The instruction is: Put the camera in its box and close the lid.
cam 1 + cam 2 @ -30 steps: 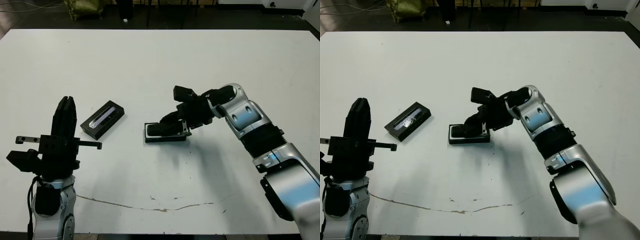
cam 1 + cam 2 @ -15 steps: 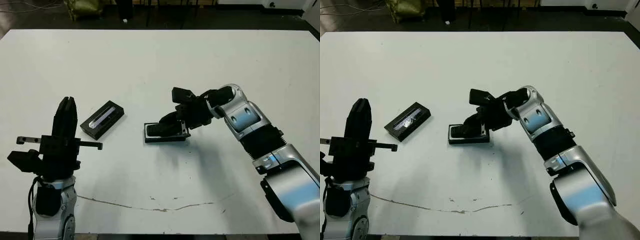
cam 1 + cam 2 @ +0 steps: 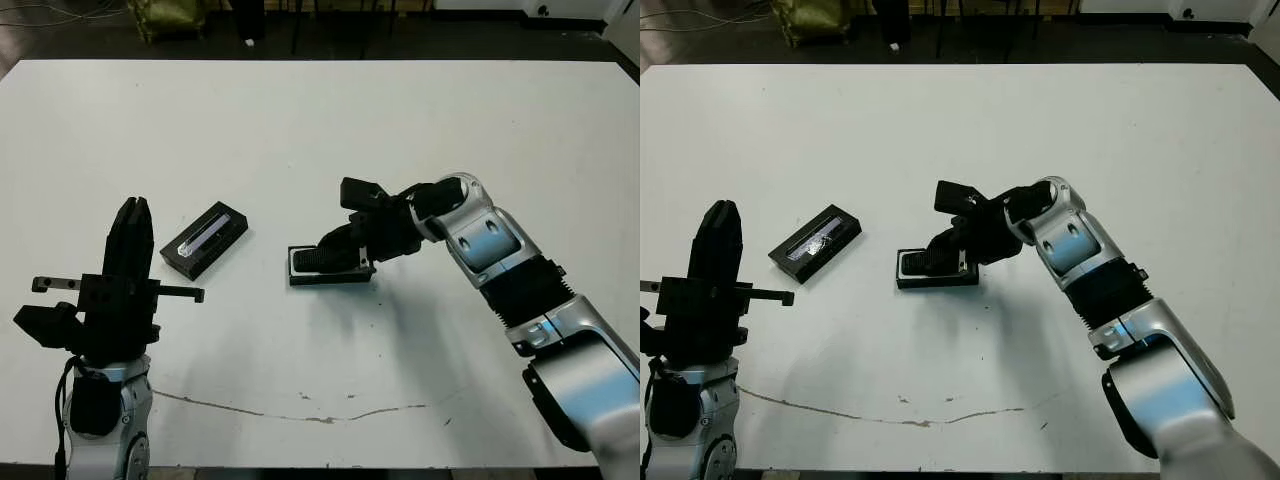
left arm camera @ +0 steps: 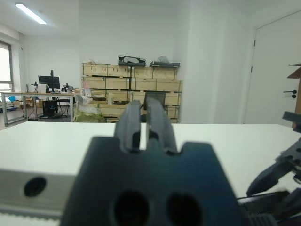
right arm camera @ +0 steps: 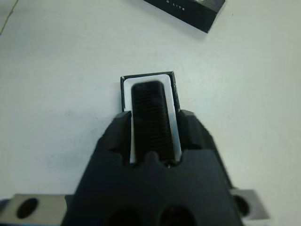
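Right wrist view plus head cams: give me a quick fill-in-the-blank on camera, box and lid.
1. The camera lies inside the ____.
2. The right gripper has its fingers on either side of the box, standing ____.
3. The lid rests on the ____, apart from the box.

Missing words: box; open; table

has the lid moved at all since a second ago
No. The lid lies at the same spot and angle on the table, left of the box, untouched by either gripper.
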You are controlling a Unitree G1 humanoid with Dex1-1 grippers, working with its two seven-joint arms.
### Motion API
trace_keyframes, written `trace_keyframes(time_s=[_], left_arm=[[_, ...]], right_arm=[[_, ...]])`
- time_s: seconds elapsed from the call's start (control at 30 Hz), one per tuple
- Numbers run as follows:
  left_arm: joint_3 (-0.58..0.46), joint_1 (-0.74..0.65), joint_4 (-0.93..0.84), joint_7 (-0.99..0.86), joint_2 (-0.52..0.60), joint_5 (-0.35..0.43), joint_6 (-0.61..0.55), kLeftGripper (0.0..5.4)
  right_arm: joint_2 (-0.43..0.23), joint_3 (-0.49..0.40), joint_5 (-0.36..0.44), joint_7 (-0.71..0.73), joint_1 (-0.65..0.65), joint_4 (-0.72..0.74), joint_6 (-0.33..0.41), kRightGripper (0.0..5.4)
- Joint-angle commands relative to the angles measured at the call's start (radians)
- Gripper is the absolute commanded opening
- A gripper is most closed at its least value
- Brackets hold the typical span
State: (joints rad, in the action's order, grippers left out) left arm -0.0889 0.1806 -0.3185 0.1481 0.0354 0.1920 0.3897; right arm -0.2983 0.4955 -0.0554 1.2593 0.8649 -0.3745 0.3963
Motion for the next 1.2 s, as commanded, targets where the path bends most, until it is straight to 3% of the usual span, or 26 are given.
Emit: trace_keyframes(time_s=[0.03, 0.43, 0.6, 0.7, 0.93, 1.07, 1.2], left_arm=[[0.000, 0.013, 0.008, -0.010, -0.004, -0.008, -0.007, 0.00], [0.001, 0.006, 0.020, -0.006, 0.001, -0.008, 0.000, 0.00], [0.004, 0.008, 0.012, -0.006, 0.000, -0.001, -0.012, 0.00], [0.007, 0.010, 0.006, -0.020, -0.006, -0.017, -0.017, 0.00], [0.007, 0.007, 0.020, -0.013, -0.002, -0.008, -0.001, 0.00], [0.009, 0.006, 0.022, -0.013, -0.005, -0.008, 0.002, 0.00], [0.007, 0.008, 0.017, -0.016, -0.002, -0.015, -0.003, 0.00]], right_arm=[[0.000, 0.009, 0.000, -0.002, -0.028, -0.026, 0.021, 2.70], [-0.010, -0.023, 0.009, -0.023, -0.019, -0.027, -0.004, 5.39], [-0.017, -0.079, 0.059, -0.014, -0.004, 0.004, 0.056, 5.39], [-0.029, -0.134, 0.105, -0.008, -0.002, 0.033, 0.050, 5.39], [-0.066, -0.327, 0.289, -0.008, -0.017, 0.120, 0.034, 5.39], [-0.085, -0.440, 0.389, -0.119, -0.085, 0.273, 0.147, 5.39], [-0.048, -0.525, 0.404, -0.320, -0.231, 0.426, 0.095, 4.82]])
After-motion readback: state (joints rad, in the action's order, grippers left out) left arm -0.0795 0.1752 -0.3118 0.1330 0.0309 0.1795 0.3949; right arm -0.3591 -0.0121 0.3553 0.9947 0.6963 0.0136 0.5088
